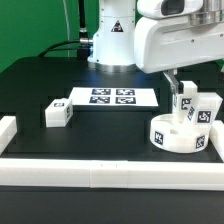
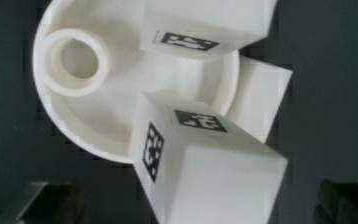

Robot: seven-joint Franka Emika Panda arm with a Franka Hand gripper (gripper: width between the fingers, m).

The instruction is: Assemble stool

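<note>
The round white seat [image 1: 176,139] lies on the black table at the exterior view's right. Two white tagged legs stand upright on it, one [image 1: 186,104] just under my gripper [image 1: 179,88] and another [image 1: 207,111] beside it. In the wrist view the seat [image 2: 87,100] shows its round hole, and the near leg [image 2: 215,165] stands between my dark fingers [image 2: 55,205] with a gap on each side. My gripper [image 2: 202,210] is open around that leg. The other leg [image 2: 220,40] sits farther along the seat. A third leg [image 1: 56,114] lies loose at the exterior view's left.
The marker board [image 1: 110,97] lies in the middle of the table. White border rails [image 1: 100,172] run along the front edge and the left side. The arm's base [image 1: 112,40] stands at the back.
</note>
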